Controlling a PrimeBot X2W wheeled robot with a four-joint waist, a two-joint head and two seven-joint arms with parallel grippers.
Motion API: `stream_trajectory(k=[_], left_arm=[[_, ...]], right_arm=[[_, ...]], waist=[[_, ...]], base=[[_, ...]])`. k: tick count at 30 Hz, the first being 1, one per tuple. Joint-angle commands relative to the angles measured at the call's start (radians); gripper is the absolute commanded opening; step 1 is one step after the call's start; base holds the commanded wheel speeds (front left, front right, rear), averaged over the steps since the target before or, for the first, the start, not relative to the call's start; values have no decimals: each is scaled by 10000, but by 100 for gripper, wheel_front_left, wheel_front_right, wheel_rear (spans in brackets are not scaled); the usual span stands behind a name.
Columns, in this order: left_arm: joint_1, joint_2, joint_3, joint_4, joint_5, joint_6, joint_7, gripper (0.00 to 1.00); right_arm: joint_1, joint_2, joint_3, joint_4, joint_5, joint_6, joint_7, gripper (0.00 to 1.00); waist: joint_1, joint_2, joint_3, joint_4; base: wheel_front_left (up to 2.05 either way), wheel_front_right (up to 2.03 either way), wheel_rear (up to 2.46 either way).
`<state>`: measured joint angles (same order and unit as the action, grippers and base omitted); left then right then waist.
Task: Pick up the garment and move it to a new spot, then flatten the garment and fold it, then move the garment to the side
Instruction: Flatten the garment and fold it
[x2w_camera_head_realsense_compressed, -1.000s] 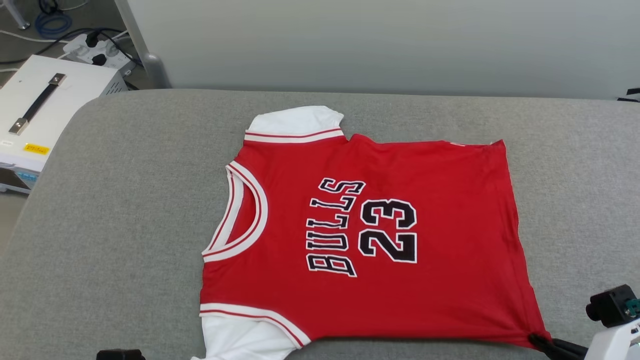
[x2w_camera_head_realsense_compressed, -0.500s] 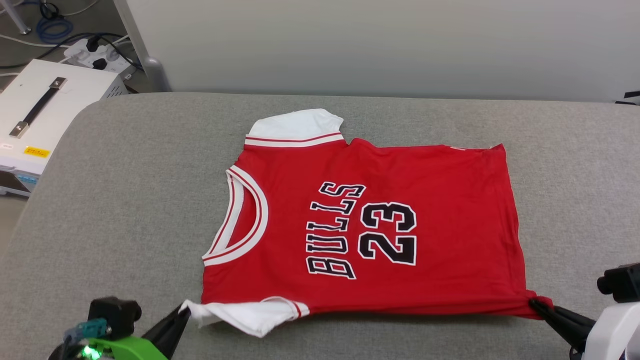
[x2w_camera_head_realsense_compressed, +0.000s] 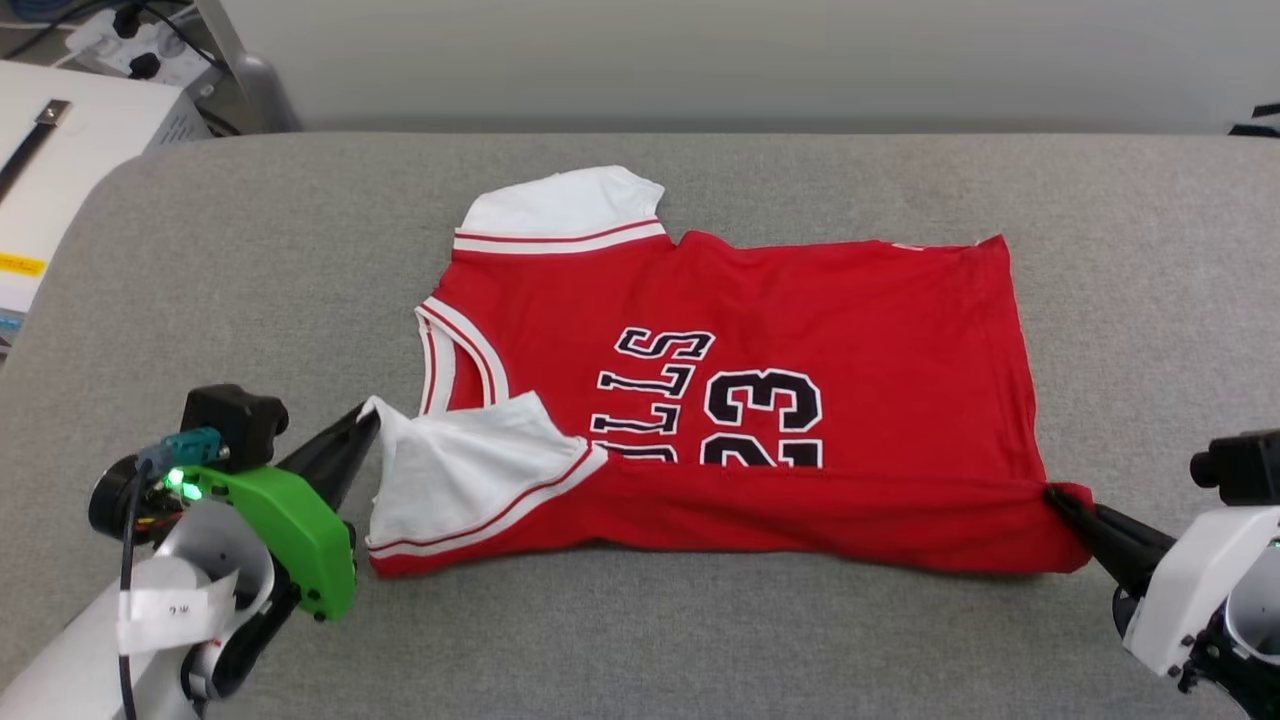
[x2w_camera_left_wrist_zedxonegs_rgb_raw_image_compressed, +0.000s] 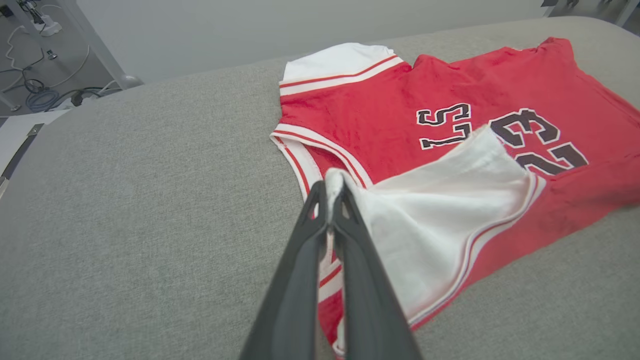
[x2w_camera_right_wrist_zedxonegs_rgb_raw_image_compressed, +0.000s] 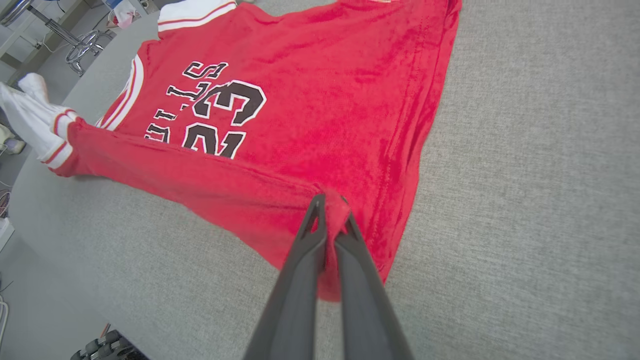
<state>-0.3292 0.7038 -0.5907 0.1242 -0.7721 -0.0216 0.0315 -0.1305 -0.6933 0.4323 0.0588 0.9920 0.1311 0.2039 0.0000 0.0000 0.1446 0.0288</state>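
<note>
Grey padding (x2w_camera_head_realsense_compressed: 200, 250) lay under our red jersey (x2w_camera_head_realsense_compressed: 850, 310), near edge folded over the black lettering (x2w_camera_head_realsense_compressed: 760, 410); left gripper (x2w_camera_head_realsense_compressed: 368, 420) clamped the white sleeve (x2w_camera_head_realsense_compressed: 460, 470), right gripper (x2w_camera_head_realsense_compressed: 1055, 497) the hem corner (x2w_camera_head_realsense_compressed: 1075, 492).

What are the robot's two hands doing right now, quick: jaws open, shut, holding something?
Left gripper: jaws shut on the garment, pinching its white sleeve.
Right gripper: jaws shut on the garment, pinching its red hem corner.

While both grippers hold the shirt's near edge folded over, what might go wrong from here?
The left gripper pinches only the tip of the white sleeve, so the cloth may slip out. The right gripper holds one hem corner; uneven travel of the two could skew the fold across the shirt.
</note>
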Motion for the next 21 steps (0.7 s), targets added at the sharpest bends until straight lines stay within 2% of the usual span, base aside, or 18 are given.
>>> stream_trajectory(k=[1,5,11,21], left_arm=[[-428,-122,-53,339,192,-165,-47,0],[-1405,-362,-238,1461,487,-546,-136,0],[-2482,-759,-501,3126,602,-894,-395,0],[-3107,-1490,-1401,5250,524,-1081,-1203,0]], right_arm=[[-311,94,-59,59,-148,-4,65,0],[-981,293,-35,254,-373,-4,221,0],[-1901,546,263,796,-700,-4,273,0],[-2562,853,1057,1984,-1131,-4,-299,0]], waist=[[0,0,481,-197],[0,0,1072,-366],[0,0,1771,-512],[0,0,2092,-559]], base=[[0,0,0],[0,0,0],[0,0,0],[0,0,0]])
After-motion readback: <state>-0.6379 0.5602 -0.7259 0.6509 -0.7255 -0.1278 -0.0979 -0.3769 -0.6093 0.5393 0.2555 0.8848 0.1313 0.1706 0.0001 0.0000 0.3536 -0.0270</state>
